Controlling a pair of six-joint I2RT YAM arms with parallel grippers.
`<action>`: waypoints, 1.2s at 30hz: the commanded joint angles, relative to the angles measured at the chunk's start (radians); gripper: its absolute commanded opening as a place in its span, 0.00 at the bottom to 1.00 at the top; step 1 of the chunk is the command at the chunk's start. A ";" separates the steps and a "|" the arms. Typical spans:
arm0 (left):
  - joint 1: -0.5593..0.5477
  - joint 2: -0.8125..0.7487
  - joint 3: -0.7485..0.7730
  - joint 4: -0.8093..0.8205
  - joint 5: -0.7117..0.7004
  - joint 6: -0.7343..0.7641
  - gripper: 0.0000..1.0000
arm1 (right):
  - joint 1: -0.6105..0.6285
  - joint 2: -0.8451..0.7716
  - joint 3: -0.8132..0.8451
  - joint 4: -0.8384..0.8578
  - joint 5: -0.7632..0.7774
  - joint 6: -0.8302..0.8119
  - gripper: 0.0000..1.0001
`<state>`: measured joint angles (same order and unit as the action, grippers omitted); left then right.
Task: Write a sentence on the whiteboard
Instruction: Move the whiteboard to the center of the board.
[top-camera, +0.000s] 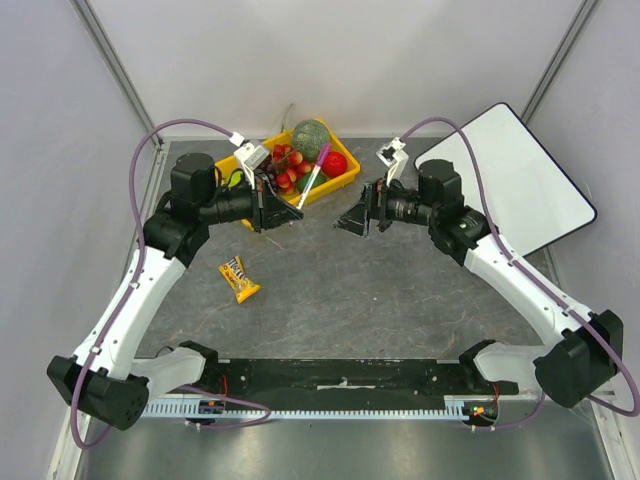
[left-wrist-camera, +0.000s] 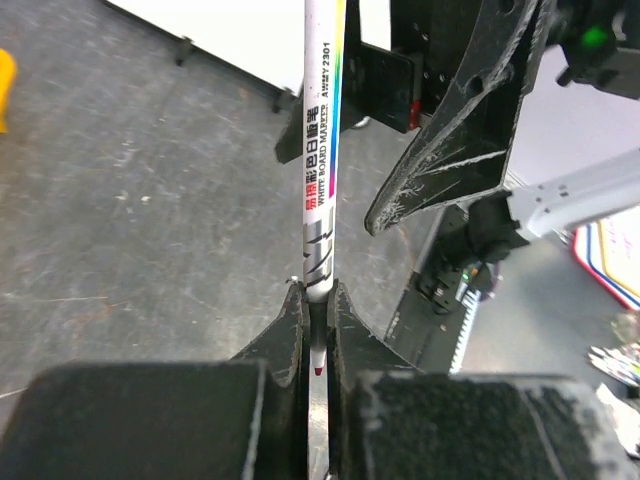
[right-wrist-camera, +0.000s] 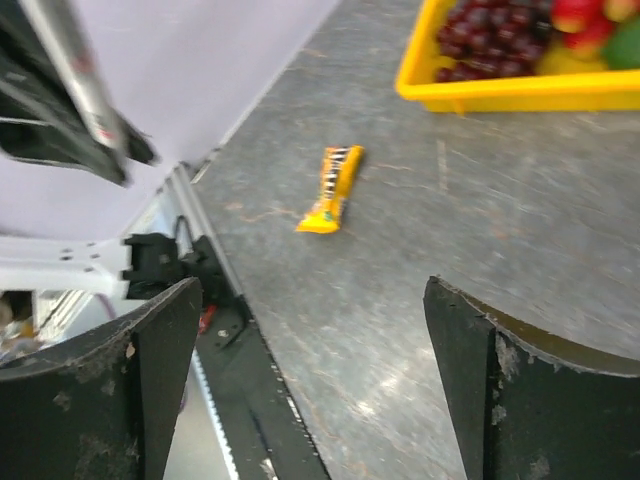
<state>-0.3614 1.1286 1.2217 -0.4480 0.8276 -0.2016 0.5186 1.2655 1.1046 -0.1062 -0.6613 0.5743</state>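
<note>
Firmly, left end effector (left-wrist-camera: 318, 298) pinching marker (left-wrist-camera: 322, 150) printed "WHITE BOARD MARKER", code perhaps "AWMY 2301", right end effector (right-wrist-camera: 310, 310) spread.

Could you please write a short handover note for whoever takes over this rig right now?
Left gripper: shut on the marker, held in the air above the table.
Right gripper: open and empty, facing the left one over mid-table.
Whiteboard: at the far right of the table, behind the right arm; its surface looks blank.
Done: the marker is in hand. I cannot tell whether it is capped.
Left: bring the marker to the whiteboard and write the sentence.
Also on the table: yellow bin of fruit, snack bar.
</note>
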 joint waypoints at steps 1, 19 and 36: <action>0.002 -0.067 0.009 0.017 -0.146 0.042 0.02 | -0.012 -0.035 -0.014 -0.134 0.233 -0.089 0.98; 0.001 -0.125 -0.166 0.089 -0.237 0.022 0.02 | -0.017 -0.012 -0.023 -0.406 1.143 0.114 0.98; 0.001 -0.270 -0.245 0.097 -0.266 0.074 0.02 | -0.058 0.110 -0.034 -0.521 1.174 0.329 0.98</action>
<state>-0.3614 0.8528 0.9813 -0.3805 0.5766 -0.1860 0.4706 1.3556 1.0485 -0.5671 0.4522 0.8268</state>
